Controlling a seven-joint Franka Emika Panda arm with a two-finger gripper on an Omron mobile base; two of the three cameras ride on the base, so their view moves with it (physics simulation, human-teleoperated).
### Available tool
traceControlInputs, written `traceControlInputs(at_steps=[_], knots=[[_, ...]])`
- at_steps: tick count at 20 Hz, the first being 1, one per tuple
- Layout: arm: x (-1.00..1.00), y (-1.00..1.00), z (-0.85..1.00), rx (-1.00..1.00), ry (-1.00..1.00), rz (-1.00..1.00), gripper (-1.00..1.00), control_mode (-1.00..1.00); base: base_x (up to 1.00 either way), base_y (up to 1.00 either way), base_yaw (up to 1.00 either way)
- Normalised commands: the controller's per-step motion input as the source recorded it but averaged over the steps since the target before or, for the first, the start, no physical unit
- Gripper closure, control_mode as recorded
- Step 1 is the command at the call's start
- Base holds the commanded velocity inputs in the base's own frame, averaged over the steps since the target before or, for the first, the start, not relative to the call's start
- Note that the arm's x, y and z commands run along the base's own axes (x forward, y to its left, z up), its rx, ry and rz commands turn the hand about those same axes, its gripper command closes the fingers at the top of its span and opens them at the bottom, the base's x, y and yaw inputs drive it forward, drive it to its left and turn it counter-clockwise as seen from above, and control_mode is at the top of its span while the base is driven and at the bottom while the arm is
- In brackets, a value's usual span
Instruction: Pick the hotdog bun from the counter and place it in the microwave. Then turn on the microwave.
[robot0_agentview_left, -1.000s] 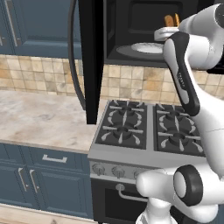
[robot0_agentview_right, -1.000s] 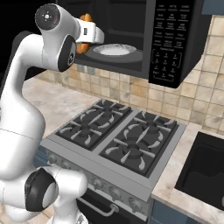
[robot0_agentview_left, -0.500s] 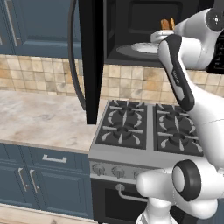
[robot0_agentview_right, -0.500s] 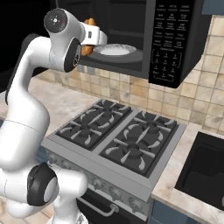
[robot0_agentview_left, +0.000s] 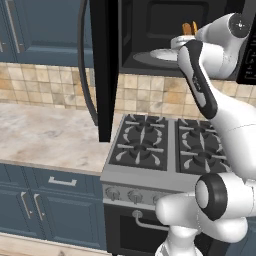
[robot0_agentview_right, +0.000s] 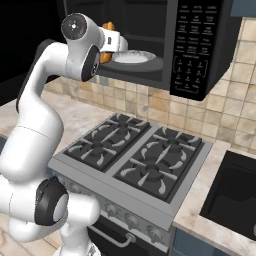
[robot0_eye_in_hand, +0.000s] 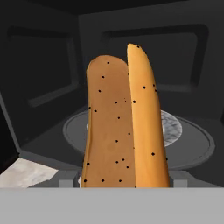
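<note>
Hand view, nearest: hotdog bun (robot0_eye_in_hand: 124, 127) stands upright, centre frame, two golden-brown halves with black specks, split running top to bottom. Its lower end stops at the grey band along the frame bottom, and the fingertips are just visible either side of it. Hand is part open and closed around the bun, holding it. Behind the bun sits the round turntable (robot0_eye_in_hand: 192, 142) with a pale plate (robot0_eye_in_hand: 171, 127) on it, then the dark back wall of the microwave (robot0_eye_in_hand: 144, 35) cavity. Lower left corner shows a scrap of pale bench (robot0_eye_in_hand: 24, 173).

Left base view: bench (robot0_agentview_left: 45, 135) at left middle, blue cabinet fronts (robot0_agentview_left: 45, 205) below it, stove top (robot0_agentview_left: 170, 147) at centre. The microwave door (robot0_agentview_left: 104, 70) hangs open, edge-on, upper centre. The hand (robot0_agentview_left: 186, 36) is at the microwave mouth, upper right, with only the bun's top end (robot0_agentview_left: 189, 28) poking up above the white wrist. The plate rim (robot0_agentview_left: 160, 54) is just left of the hand.

Right base view: stove top (robot0_agentview_right: 137, 157) at centre, sink (robot0_agentview_right: 235, 200) at lower right. The hand (robot0_agentview_right: 111, 44) is at upper left, the bun (robot0_agentview_right: 106, 41) showing orange beside the wrist, at the left of the opening, above and just short of the plate (robot0_agentview_right: 131, 56). The keypad (robot0_agentview_right: 192, 45) is at upper right, unseen from the hand view.

Against half a second ago: the wrist has pushed slightly further into the cavity and the elbow has risen; the bun is still gripped, not set down.
</note>
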Motion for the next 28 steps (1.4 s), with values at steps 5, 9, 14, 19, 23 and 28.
traceControlInputs(at_steps=[5,9,14,19,23,28], knots=[[0.22,-0.14,0.0,0.0,0.0,0.0,1.0,-1.0,0.0,0.0,0.0],[0.2,-0.11,-0.03,0.0,0.0,0.0,1.0,-1.0,0.0,0.0,0.0],[0.21,-0.06,-0.12,0.0,0.0,0.0,1.0,-1.0,0.0,0.0,0.0],[0.23,-0.04,-0.15,0.0,0.0,0.0,1.0,-1.0,0.0,0.0,0.0],[0.29,-0.01,-0.05,0.0,0.0,0.0,1.0,-1.0,0.0,0.0,0.0],[0.34,0.0,0.0,0.0,0.0,0.0,1.0,-1.0,0.0,0.0,0.0]])
